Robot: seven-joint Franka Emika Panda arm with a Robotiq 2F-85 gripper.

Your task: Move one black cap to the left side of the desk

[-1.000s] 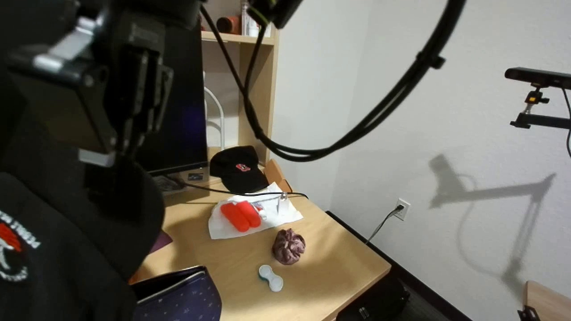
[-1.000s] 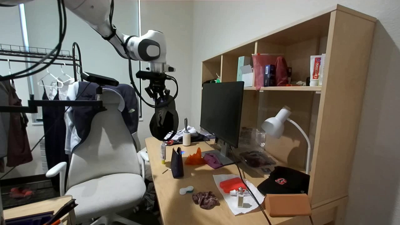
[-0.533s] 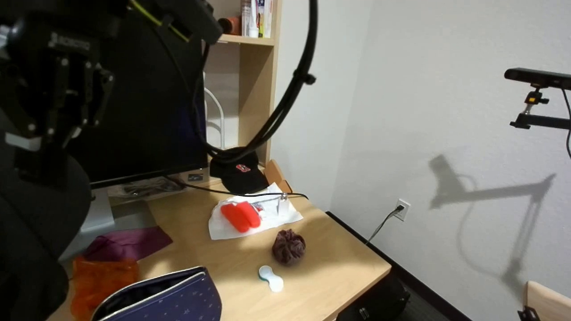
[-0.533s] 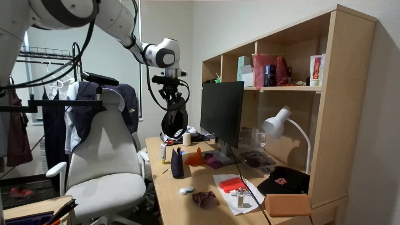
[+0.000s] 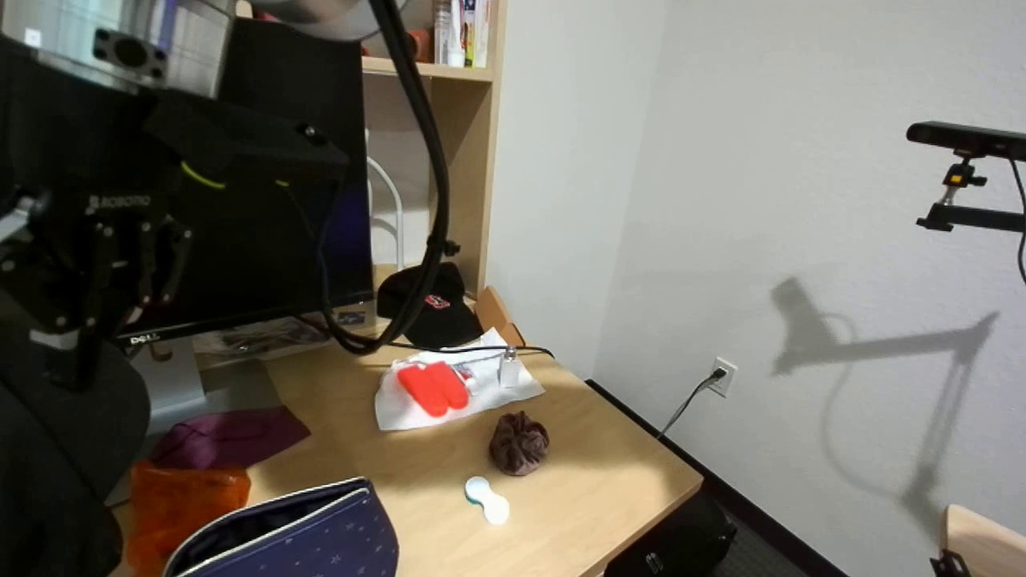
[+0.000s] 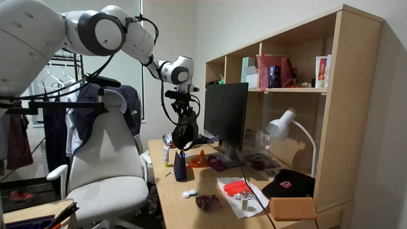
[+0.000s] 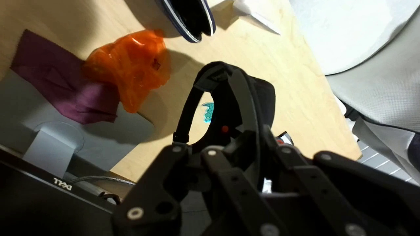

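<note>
Wrist view & ext. view, gripper (image 7: 257,147) pinching black cap (image 7: 229,105) above lt.-wood desk (image 7: 302,108), on screen side of monitor (image 6: 225,114), purple cloth (image 7: 59,72) overlapping monitor base (image 7: 101,144), shelf unit (image 6: 356,111) behind monitor, gray chair (image 6: 105,149) opp. monitor, pale wall (image 6: 248,22) beyond

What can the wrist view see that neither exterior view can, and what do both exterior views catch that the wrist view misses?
Only the wrist view: a small red dot inside the held black cap; what the dot is, I can't tell.

Only the exterior views, both of them: a second black cap, a dark scrunchie and a white lamp.

All share: the held cap, the desk, dark blue pouch, crumpled orange plastic, purple cloth and monitor.
</note>
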